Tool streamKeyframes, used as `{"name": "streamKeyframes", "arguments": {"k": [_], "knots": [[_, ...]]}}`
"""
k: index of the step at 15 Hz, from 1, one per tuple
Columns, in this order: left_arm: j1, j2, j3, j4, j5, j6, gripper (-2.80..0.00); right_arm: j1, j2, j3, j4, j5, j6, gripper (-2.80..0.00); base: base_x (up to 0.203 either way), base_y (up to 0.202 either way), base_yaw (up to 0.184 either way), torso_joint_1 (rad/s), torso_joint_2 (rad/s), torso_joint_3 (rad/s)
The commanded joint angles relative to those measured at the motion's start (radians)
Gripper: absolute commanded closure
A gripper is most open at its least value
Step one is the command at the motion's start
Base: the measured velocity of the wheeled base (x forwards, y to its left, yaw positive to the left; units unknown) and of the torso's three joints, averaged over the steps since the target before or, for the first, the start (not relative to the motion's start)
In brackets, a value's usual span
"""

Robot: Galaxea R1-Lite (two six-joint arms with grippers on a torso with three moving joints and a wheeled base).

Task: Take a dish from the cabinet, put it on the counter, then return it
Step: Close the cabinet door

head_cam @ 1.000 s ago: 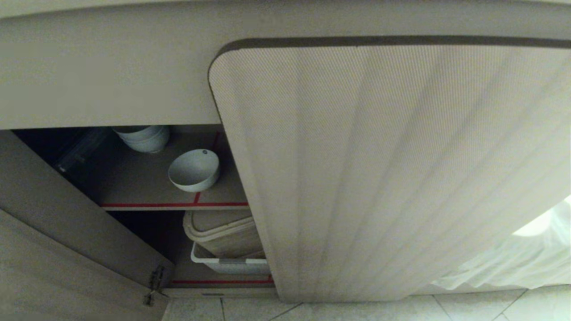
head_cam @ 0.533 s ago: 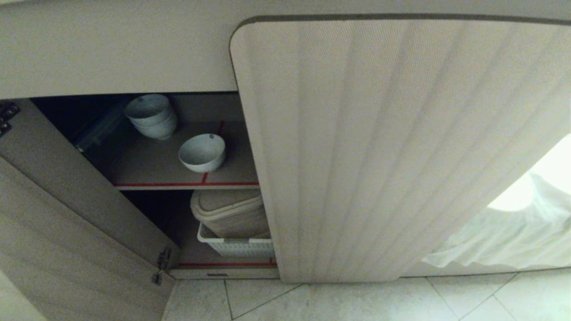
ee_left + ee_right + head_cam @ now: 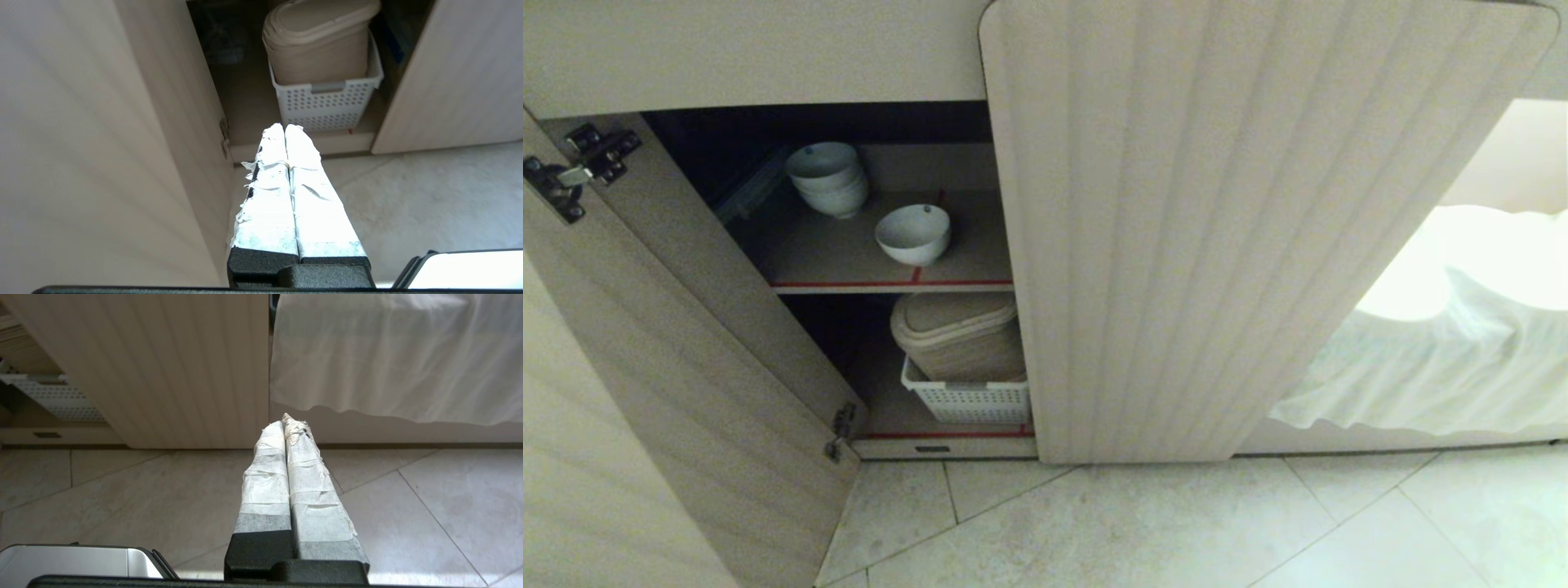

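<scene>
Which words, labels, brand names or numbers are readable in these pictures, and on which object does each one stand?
None can be read.
The small round white glossy bowl on the upper shelf shows only a tiny dark speck, too small to read.
The white perforated plastic basket carries no legible label.

The cabinet (image 3: 727, 269) stands open on the left, with one door (image 3: 1192, 229) to its right. On its upper shelf (image 3: 849, 261) the dish (image 3: 913, 234) sits near the front; a stack of bowls (image 3: 829, 178) lies behind and left. Below, a lidded bin (image 3: 960, 335) stands in a basket (image 3: 968, 400) on the lower shelf.
</scene>
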Motion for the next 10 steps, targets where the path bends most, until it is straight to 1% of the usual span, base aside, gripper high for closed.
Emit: {"name": "streamKeyframes", "arguments": {"k": [1, 8, 10], "knots": [[0.0, 0.0, 0.0, 0.0, 0.001, -0.011, 0.0, 0.001, 0.0, 0.0, 0.0, 0.0, 0.0, 0.0, -0.193, 0.0, -0.001, 0.005, 0.0, 0.002], [0.0, 0.0, 0.0, 0.001, 0.001, -0.009, 0.0, 0.001, 0.0, 0.0, 0.0, 0.0, 0.001, 0.0, -0.195, 0.0, 0.0, 0.003, 0.0, 0.002], [0.0, 0.0, 0.0, 0.001, 0.001, -0.009, 0.0, 0.0, 0.0, 0.0, 0.0, 0.0, 0.0, 0.0, -0.165, 0.0, -0.001, 0.003, 0.0, 0.002]]}}
